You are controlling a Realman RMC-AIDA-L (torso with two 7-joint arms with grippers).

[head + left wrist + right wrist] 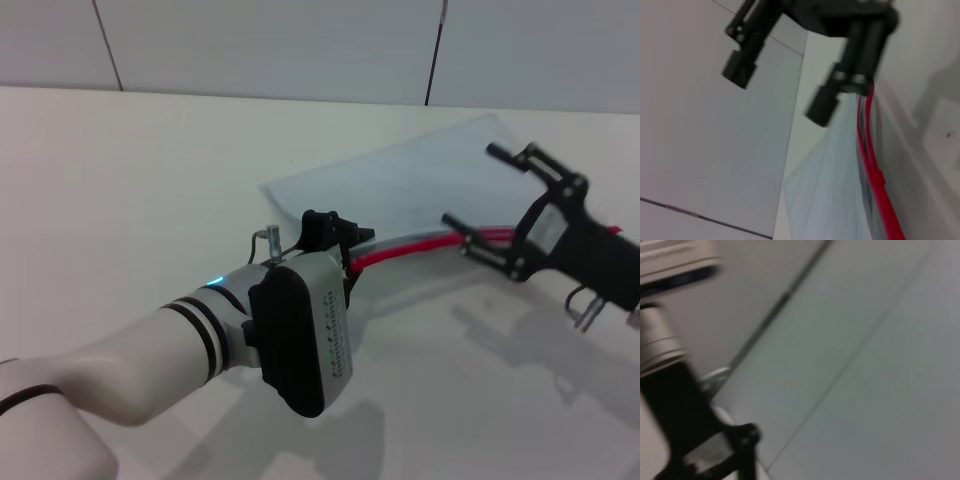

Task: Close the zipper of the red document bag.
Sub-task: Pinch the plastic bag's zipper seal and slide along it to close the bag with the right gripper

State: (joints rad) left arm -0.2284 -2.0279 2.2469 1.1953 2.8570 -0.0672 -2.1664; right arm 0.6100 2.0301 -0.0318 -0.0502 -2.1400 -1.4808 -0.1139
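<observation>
The document bag (400, 185), a pale translucent pouch, lies across the white table. Its zipper (410, 250) is a red strip along the near long edge, and that edge looks raised a little off the table. My left gripper (340, 240) sits at the zipper's left end, its fingers together on the bag's corner. My right gripper (468, 186) is open over the zipper's right part, its lower finger close beside the red strip. In the left wrist view the zipper (879, 192) runs along the bag (830, 195), with the open right gripper (777, 90) beyond it.
The white table (130, 180) stretches to the left and front of the bag. A pale panelled wall (270, 45) stands behind it. My left forearm (200, 340) crosses the front left of the table. The right wrist view shows only part of the left arm (670, 365).
</observation>
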